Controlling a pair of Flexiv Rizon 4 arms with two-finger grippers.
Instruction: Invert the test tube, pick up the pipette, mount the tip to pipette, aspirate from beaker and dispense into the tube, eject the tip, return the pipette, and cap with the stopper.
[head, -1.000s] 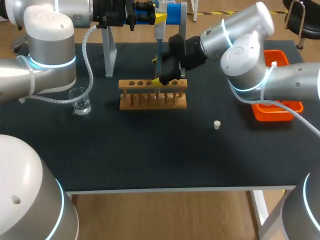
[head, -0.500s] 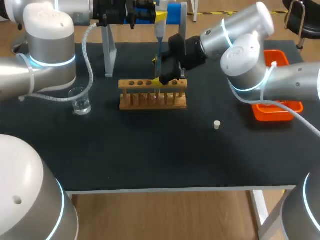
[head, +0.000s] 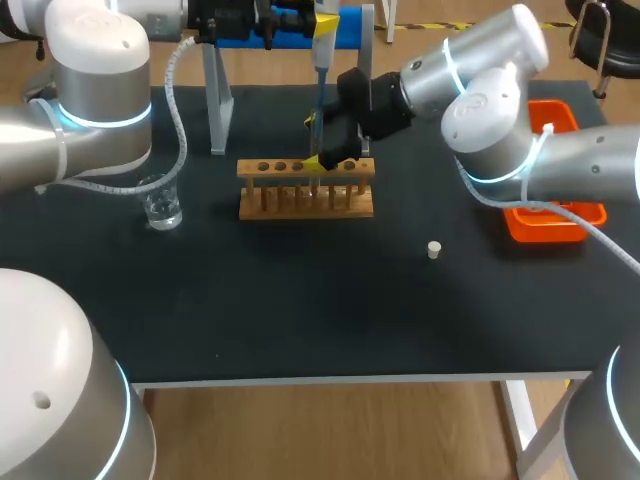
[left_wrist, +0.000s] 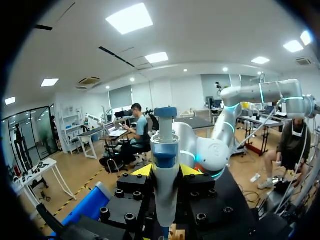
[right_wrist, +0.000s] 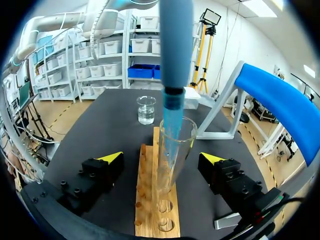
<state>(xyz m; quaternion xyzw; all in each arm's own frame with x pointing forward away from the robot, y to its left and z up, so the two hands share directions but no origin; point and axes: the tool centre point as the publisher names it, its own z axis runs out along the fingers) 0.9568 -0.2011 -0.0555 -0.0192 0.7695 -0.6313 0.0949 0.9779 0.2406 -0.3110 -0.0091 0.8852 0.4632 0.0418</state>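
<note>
Test tube (right_wrist: 184, 147) stands in rack (right_wrist: 148, 220), pipette (right_wrist: 176, 45) inside it; beaker (right_wrist: 146, 110) holds liquid.

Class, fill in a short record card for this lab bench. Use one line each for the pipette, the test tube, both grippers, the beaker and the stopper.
pipette: upright, lower end inside the mouth of the test tube
test tube: standing in the wooden rack, mouth up, uncapped
left gripper: shut on the pipette
right gripper: open, one finger on each side of the test tube
beaker: on the table, apart from the wooden rack, clear liquid inside
stopper: on the table, apart from the wooden rack
</note>
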